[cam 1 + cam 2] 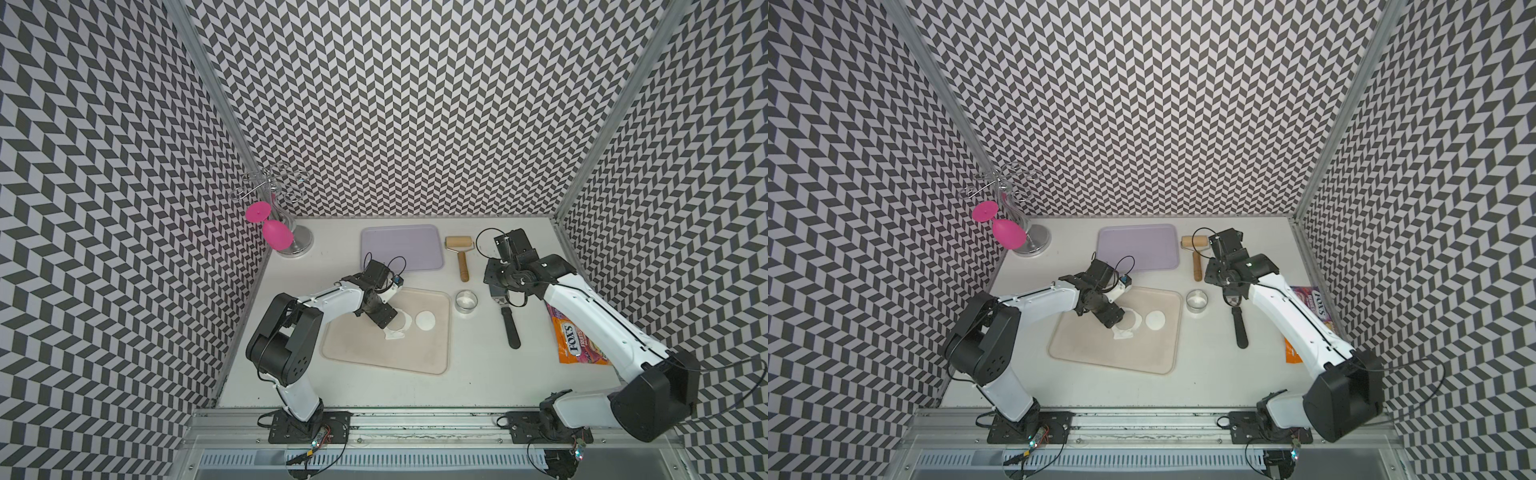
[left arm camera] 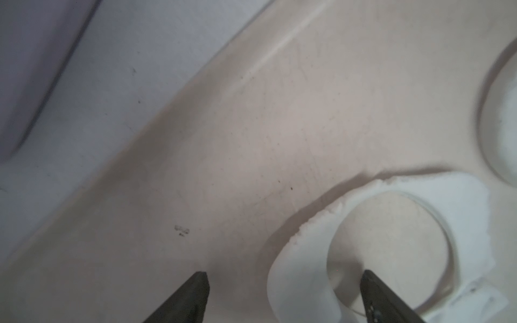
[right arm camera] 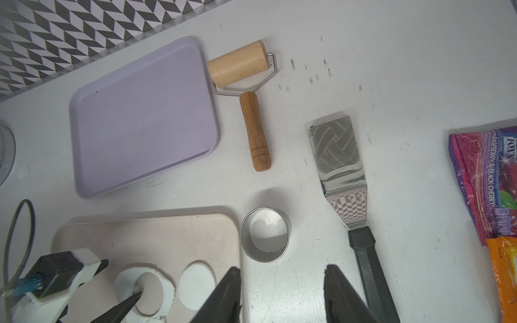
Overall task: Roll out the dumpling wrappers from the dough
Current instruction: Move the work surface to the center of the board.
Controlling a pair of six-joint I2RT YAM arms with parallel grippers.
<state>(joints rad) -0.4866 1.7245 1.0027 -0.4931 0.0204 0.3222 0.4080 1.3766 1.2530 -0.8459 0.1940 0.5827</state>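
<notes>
White bench seen from above. A beige tray sits mid-bench, and near its back right corner lies one round dumpling wrapper. Just beside it, toward the tray's left edge, is the dough, a thin ragged sheet with a round hole. The left gripper is down at the sheet, jaws apart, one finger in the hole and one outside the rim. The right gripper hangs between the ring cutter and the metal spatula, jaws apart and empty.
</notes>
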